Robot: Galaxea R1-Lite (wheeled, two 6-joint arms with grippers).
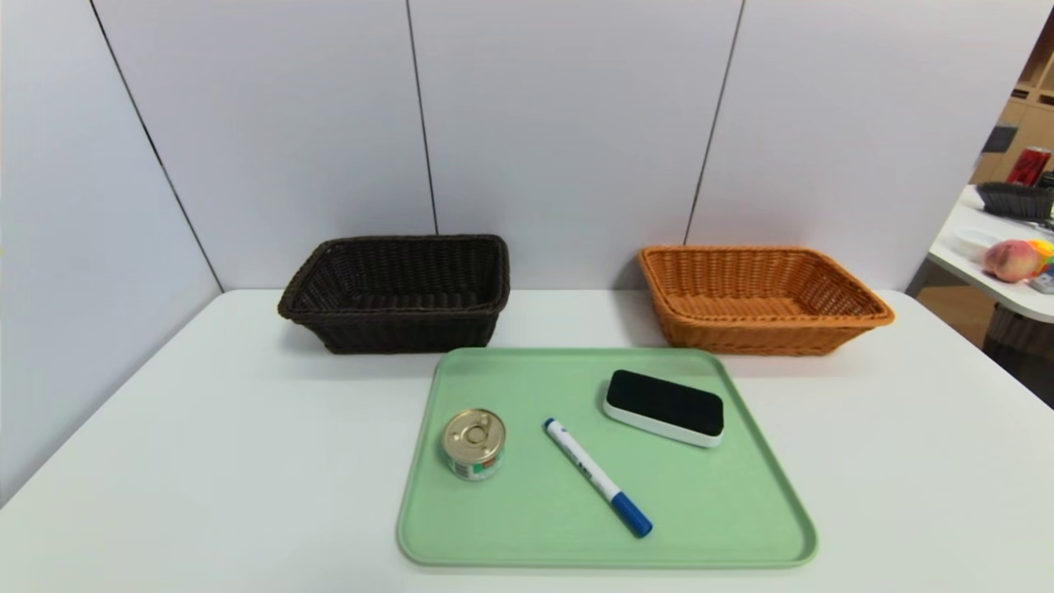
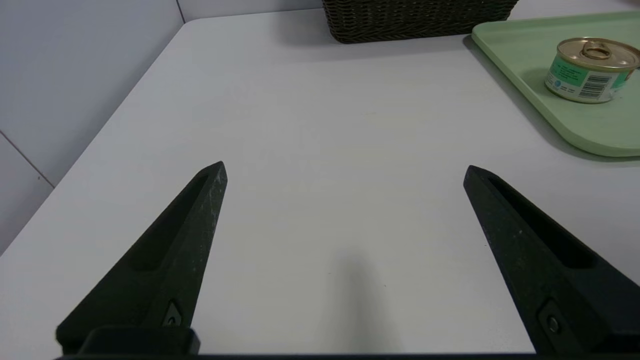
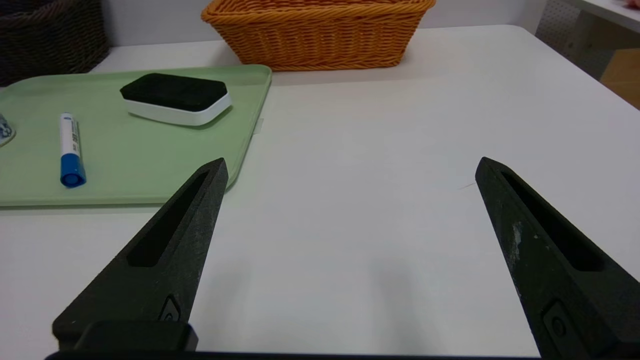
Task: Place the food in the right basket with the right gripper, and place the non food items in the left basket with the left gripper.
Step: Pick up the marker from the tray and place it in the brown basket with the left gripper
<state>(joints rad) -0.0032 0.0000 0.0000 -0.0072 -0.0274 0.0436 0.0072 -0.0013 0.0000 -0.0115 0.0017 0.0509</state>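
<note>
Three items on tray [image 1: 741,511]: can [image 1: 474,445] at 9 o'clock, marker [image 1: 597,476] centre, eraser [image 1: 664,407] at 2 o'clock.
Baskets: dark brown basket [image 1: 399,292] at 11 o'clock of tray, orange basket [image 1: 757,298] at 1 o'clock.
Left pincer [image 2: 345,170]: spread wide, empty, over bare table [image 2: 320,150].
Right pincer [image 3: 350,165]: spread wide, empty, over table.

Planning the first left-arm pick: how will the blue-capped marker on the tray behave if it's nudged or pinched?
The marker lies flat on the green tray; being round and slim, it will probably roll if nudged sideways. It looks rigid and light, so a pinch across the barrel should hold, though the smooth body might slip.
</note>
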